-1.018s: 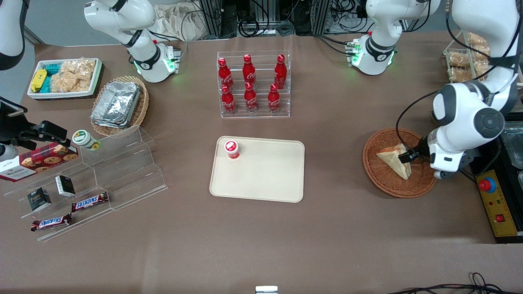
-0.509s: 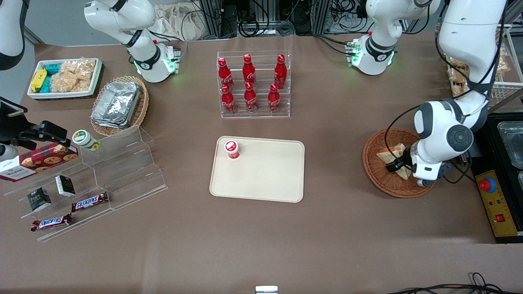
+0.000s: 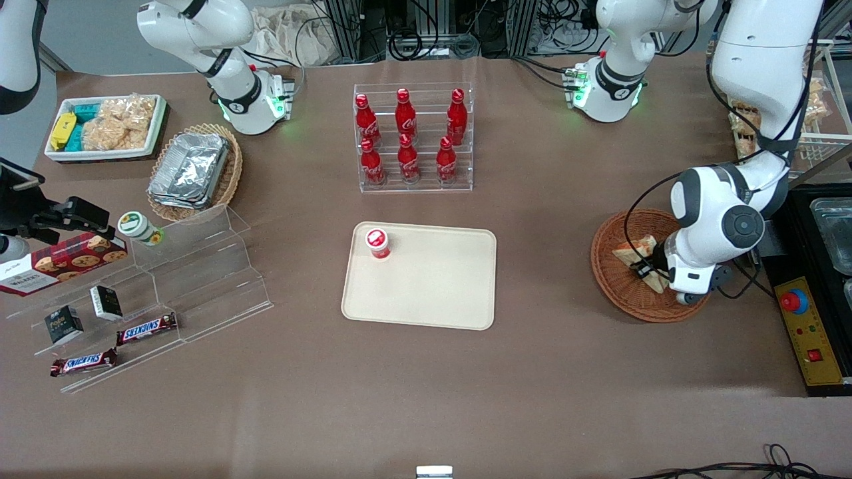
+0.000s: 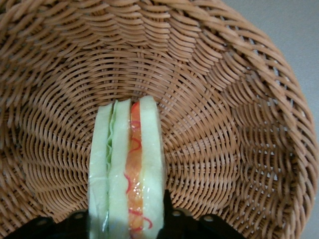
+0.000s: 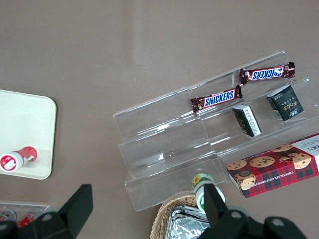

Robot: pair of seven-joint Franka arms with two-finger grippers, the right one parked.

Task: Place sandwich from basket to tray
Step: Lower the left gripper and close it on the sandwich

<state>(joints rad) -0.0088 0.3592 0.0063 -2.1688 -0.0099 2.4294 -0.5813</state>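
Observation:
The sandwich [image 3: 632, 251] stands on edge in the reddish-brown wicker basket [image 3: 616, 293] toward the working arm's end of the table. My gripper [image 3: 649, 269] is down in the basket over the sandwich. In the left wrist view the sandwich [image 4: 127, 164] shows white bread with a red-orange and green filling, and the gripper [image 4: 127, 219] has one dark finger pressed against each bread face, shut on it, with the woven basket [image 4: 224, 124] all around. The cream tray [image 3: 432, 286] lies flat mid-table, well apart from the basket.
A small red-capped bottle [image 3: 377, 243] stands on the tray's corner. A clear rack of red cola bottles [image 3: 413, 140] stands farther from the camera than the tray. A yellow control box [image 3: 809, 329] sits beside the basket. Clear snack shelves [image 3: 166, 293] are toward the parked arm's end.
The arm lowered over the basket, its gripper coming from above the sandwich to around it. The sandwich now stands more upright. In the last half second little moved.

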